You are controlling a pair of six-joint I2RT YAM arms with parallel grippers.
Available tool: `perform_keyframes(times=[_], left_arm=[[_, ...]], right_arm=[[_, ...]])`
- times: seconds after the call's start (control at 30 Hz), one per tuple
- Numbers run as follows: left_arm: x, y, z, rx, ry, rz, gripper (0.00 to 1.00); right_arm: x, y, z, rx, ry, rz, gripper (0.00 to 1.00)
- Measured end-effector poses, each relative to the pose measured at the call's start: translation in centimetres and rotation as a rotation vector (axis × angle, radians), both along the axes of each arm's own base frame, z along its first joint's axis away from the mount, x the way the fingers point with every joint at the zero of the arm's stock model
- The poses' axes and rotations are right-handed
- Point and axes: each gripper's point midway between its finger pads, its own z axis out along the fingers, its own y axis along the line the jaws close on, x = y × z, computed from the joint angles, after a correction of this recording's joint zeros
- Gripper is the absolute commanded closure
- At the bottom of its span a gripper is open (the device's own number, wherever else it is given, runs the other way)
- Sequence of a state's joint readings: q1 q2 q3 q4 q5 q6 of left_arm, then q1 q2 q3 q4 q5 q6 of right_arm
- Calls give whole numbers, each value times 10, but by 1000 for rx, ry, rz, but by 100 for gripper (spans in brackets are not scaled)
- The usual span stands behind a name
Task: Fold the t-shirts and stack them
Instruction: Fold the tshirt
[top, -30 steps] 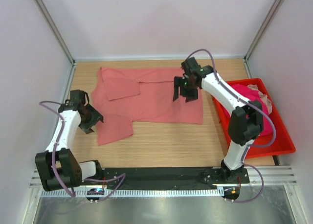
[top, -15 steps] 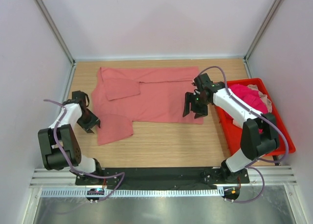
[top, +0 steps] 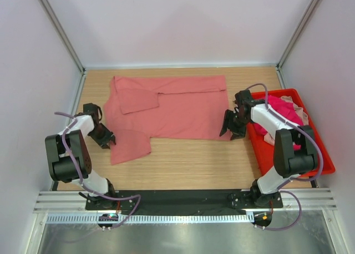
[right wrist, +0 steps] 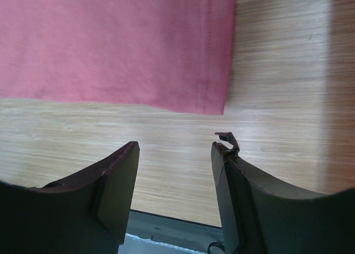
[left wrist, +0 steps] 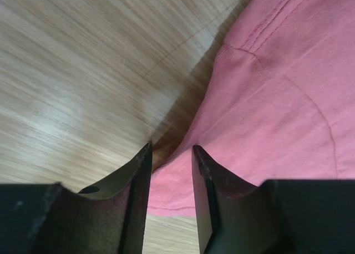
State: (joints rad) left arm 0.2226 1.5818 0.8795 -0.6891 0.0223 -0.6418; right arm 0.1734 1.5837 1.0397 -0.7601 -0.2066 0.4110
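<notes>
While the salmon t-shirt (top: 177, 110) lies barely folded, left gripper (left wrist: 169, 152) straddles its sleeve (top: 131, 146), jaws narrowly apart; right gripper (right wrist: 175, 148) gapes empty; nothing stacked.

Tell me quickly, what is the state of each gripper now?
Left gripper: partly open, jaws astride the edge of the shirt.
Right gripper: open, holding nothing.

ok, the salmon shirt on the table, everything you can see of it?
The salmon t-shirt is soft cloth with stitched hems, lying flat on the wooden table, hem toward the red bin. One sleeve is folded onto the body, the other sticks out toward the near edge. The left hand is at that sleeve's edge, fingers apart; the open right hand sits just off the near hem corner, not touching.
</notes>
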Motion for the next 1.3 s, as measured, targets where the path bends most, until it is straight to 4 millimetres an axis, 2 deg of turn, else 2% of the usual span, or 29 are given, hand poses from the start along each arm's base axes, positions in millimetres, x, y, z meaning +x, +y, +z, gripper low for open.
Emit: perform_keyframes(times=[0.2, 0.43, 0.6, 0.77, 0.9, 0.97, 1.03, 1.3], left_arm=[[4, -5, 0, -37, -6, -3, 71], [4, -8, 0, -50, -14, 4, 79], [2, -9, -1, -55, -19, 19, 85], [0, -8, -1, -61, -24, 38, 89], [-3, -6, -1, -62, -28, 52, 97], [-4, -5, -1, -68, -30, 71, 100], [-5, -5, -1, -78, -32, 87, 100], [-8, -5, 0, -99, -44, 116, 100]], right_arm=[[3, -4, -17, 8, 30, -49, 37], [6, -10, -26, -24, 22, -92, 38], [7, -15, -35, -45, 23, -117, 47], [8, -17, -40, -48, 17, -137, 51], [13, -20, -41, -47, 2, -150, 59], [14, -21, -42, -46, -2, -154, 68], [15, -22, -43, -47, -6, -159, 77], [18, -23, -46, -37, -20, -170, 95]])
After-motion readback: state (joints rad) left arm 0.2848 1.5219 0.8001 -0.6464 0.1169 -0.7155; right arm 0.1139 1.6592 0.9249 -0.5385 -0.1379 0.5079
